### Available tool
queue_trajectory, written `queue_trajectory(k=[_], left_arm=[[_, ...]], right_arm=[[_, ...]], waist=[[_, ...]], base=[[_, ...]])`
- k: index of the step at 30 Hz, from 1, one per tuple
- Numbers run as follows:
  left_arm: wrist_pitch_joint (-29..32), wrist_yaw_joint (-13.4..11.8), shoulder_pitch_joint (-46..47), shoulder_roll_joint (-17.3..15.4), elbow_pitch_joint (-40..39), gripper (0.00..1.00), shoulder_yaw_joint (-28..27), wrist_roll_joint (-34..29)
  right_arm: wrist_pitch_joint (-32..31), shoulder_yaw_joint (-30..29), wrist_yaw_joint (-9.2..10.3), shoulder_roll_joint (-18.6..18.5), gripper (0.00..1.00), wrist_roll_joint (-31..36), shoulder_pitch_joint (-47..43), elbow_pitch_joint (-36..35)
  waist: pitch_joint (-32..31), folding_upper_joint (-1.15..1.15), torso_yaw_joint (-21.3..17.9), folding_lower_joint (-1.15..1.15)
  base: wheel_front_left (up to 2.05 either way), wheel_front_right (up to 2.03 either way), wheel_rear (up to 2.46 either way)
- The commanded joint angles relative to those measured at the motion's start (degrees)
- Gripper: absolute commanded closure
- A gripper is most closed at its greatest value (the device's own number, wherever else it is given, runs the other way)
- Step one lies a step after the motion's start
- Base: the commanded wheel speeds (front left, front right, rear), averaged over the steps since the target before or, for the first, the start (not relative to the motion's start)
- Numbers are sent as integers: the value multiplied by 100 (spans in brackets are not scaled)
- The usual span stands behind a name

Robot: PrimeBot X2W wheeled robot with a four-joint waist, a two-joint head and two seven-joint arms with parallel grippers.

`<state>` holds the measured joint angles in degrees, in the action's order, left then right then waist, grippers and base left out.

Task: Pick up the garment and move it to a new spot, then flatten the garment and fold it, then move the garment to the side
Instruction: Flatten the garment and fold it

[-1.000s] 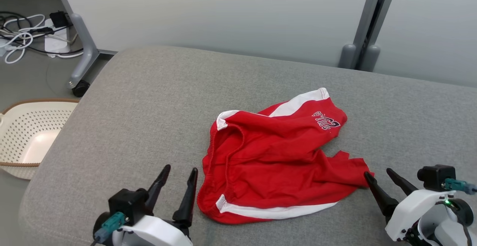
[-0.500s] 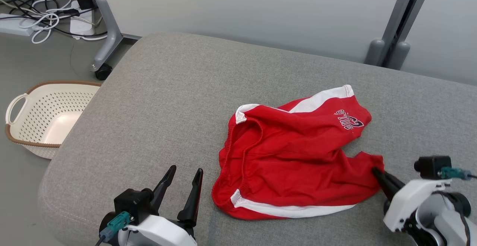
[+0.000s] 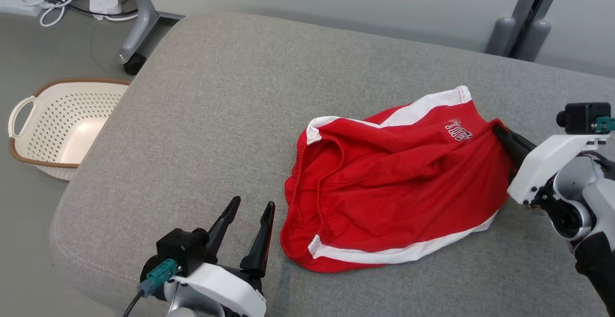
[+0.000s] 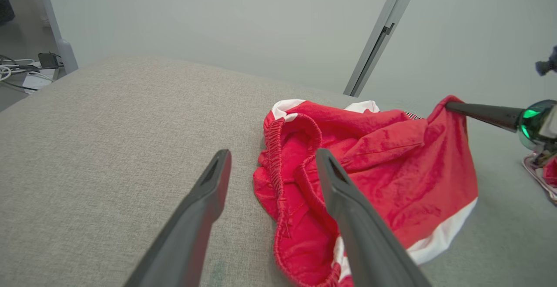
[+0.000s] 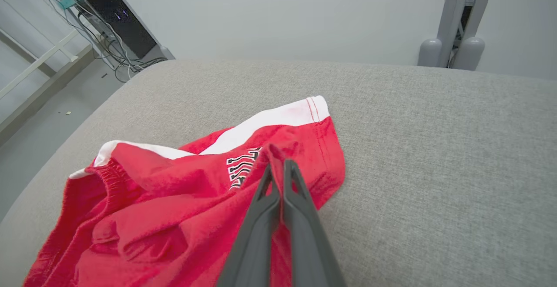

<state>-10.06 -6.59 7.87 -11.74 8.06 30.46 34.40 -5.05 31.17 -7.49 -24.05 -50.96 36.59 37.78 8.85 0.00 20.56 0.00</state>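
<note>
We hold a thin fold at the right edge of the red shorts (image 3: 394,192) in our right gripper (image 3: 499,129), its fingers pressed shut and raised off the grey cushion (image 3: 230,96). The rest lies crumpled mid-cushion. With so little cloth pinched, we judge it could slip free as the weight loads, or the dragging waistband (image 3: 300,173) could bunch further. Our left gripper (image 3: 252,202) hovers near the front edge, just left of the waistband, fingers spread and empty, pointing away.
</note>
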Motion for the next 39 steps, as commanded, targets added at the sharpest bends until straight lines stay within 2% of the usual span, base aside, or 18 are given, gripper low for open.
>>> queue_trajectory(k=[1, 2, 3, 4, 8, 14, 19, 25, 36, 37, 38, 39], left_arm=[[-20, 21, 120, -1, 23, 0, -3, -20], [-41, 37, 140, 12, 42, 0, 1, -20], [-53, 42, 154, 23, 69, 0, 8, -20], [-67, 49, 175, 36, 90, 0, 15, -21], [-120, 48, 208, 53, 160, 0, 14, -24], [-154, 35, 92, 51, 238, 0, 18, 28], [-139, 27, -15, 48, 231, 0, 63, 46], [-95, 1, 10, -2, 162, 0, 85, 40], [-95, 14, 156, -9, 191, 0, 101, 79], [-105, 13, 163, -6, 198, 0, 97, 85], [-108, 8, 167, -4, 207, 0, 89, 88], [-122, -2, 157, -11, 219, 0, 78, 90]], right_arm=[[-77, -30, -1, 29, 100, -75, 112, 152], [-124, -19, -1, 58, 80, -90, 198, 289], [-144, -27, -1, 92, 2, -133, 277, 419], [-119, -42, -1, 120, 0, -165, 352, 524], [197, -62, -1, 153, 0, -320, 446, 655], [703, 2, -1, -54, 0, -479, 42, 438], [967, 53, -1, -438, 0, -526, -616, 252], [770, 286, -1, -593, 0, -496, -1127, 129], [308, 601, -1, -251, 0, -584, -926, 560], [301, 626, -1, -230, 52, -606, -919, 578], [327, 657, -1, -220, 85, -608, -906, 577], [347, 672, -1, -189, 100, -653, -900, 567]], waist=[[116, 0, 75, 0], [145, 0, 92, 0], [162, 0, 102, 0], [174, 0, 107, 0], [119, 0, 77, 0], [-145, 0, -62, 0], [-312, 0, -193, 0], [-250, 0, -273, 0], [-40, 0, -17, 0], [-44, 0, -4, 0], [-54, 0, 4, 0], [-79, 0, 1, 0]], base=[[0, 0, 0], [0, 0, 0], [0, 0, 0], [0, 0, 0], [0, 0, 0], [0, 0, 0], [0, 0, 0], [0, 0, 0], [0, 0, 0], [0, 0, 0], [0, 0, 0], [0, 0, 0]])
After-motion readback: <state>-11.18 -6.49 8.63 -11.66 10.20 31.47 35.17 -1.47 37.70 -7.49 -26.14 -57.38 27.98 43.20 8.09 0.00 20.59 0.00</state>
